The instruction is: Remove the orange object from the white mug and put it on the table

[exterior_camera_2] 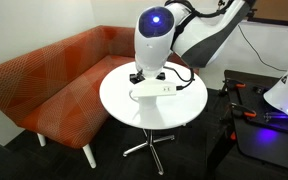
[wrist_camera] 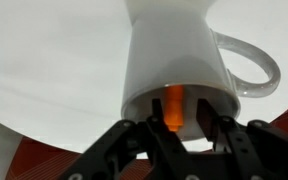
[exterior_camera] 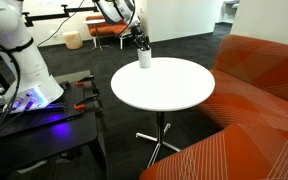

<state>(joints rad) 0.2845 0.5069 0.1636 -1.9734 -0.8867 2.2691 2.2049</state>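
The white mug (exterior_camera: 144, 58) stands upright near the far edge of the round white table (exterior_camera: 164, 92). In the wrist view the mug (wrist_camera: 174, 60) fills the middle, handle to the right, and the thin orange object (wrist_camera: 173, 106) stands inside its mouth. My gripper (wrist_camera: 174, 118) is open. Its two black fingers reach into the mug's mouth, one on each side of the orange piece, with a gap on the right side. In an exterior view the gripper (exterior_camera: 141, 43) hangs right over the mug. In an exterior view (exterior_camera_2: 154, 40) the arm hides the mug.
An orange sofa (exterior_camera: 264, 90) curves round the table; it also shows in an exterior view (exterior_camera_2: 44, 80). A dark bench (exterior_camera: 44, 125) with the robot base stands beside the table. The table (exterior_camera_2: 119, 100) stands on a metal pedestal (exterior_camera: 159, 140).
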